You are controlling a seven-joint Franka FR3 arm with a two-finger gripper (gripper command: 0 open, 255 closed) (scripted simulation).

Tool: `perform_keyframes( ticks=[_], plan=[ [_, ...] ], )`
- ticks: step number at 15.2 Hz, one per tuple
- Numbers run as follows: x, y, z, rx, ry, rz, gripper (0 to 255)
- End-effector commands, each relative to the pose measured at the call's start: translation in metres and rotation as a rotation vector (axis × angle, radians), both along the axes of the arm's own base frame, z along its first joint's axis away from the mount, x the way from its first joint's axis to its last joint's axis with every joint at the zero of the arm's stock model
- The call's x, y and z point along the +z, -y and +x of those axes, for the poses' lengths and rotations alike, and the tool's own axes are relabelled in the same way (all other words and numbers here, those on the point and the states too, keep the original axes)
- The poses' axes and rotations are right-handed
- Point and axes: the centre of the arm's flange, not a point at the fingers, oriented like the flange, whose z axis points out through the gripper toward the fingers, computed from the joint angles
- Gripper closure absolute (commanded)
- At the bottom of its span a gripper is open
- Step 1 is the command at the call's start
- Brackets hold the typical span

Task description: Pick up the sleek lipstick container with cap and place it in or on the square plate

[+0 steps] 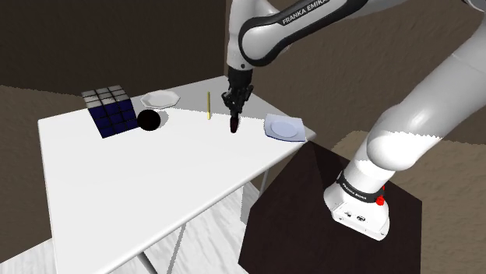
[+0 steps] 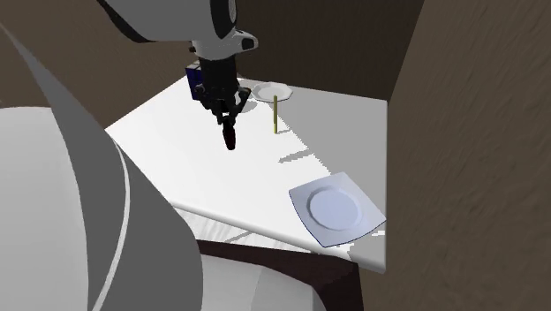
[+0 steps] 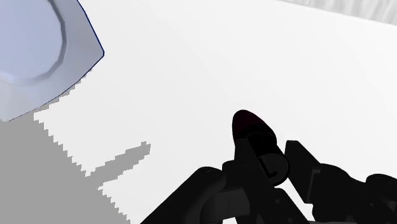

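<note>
Clasping the lipstick (image 1: 234, 123) between its two black fingers, the claw (image 1: 233, 109) leaves the upper end of that dark, round-tipped stick in sight, and a seam can be made out where the dark-maroon tip part meets the black part. In the wrist view the lipstick (image 3: 253, 135) pokes out past the claw (image 3: 267, 167) toward the white table (image 3: 210, 57), and the square plate (image 3: 38, 57) is cut off at the picture's edge, with just one corner and its thin dark-blue rim in sight. In the second exterior view the claw (image 2: 228, 119) covers most of the blue cube (image 2: 192, 78) behind it, and the lipstick (image 2: 230, 134) seems to hang a little above the table (image 2: 159, 150), though how far it clears the top cannot be told. The square plate (image 1: 284, 128) lies flat at the table's (image 1: 156, 179) corner nearest the dark stand (image 1: 311, 210), close to the edge, and bare table top separates it from the lipstick. A thin yellowish stick (image 1: 209, 105) stands upright just beside the claw. Farther off, a black ball (image 1: 149, 120) sits just beside the cube (image 1: 109, 110), and a small white plate (image 1: 160, 99) lies near the far edge.
</note>
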Motion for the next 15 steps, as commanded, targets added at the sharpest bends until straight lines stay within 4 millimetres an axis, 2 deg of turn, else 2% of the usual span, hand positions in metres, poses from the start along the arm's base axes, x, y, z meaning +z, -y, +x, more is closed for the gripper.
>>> perform_keyframes(
  ticks=[1,15],
  plan=[
    [0.002,0.026,-0.01,0.002,0.0,0.001,255],
    [0.021,0.201,-0.064,0.002,0.0,0.001,255]
  ],
)
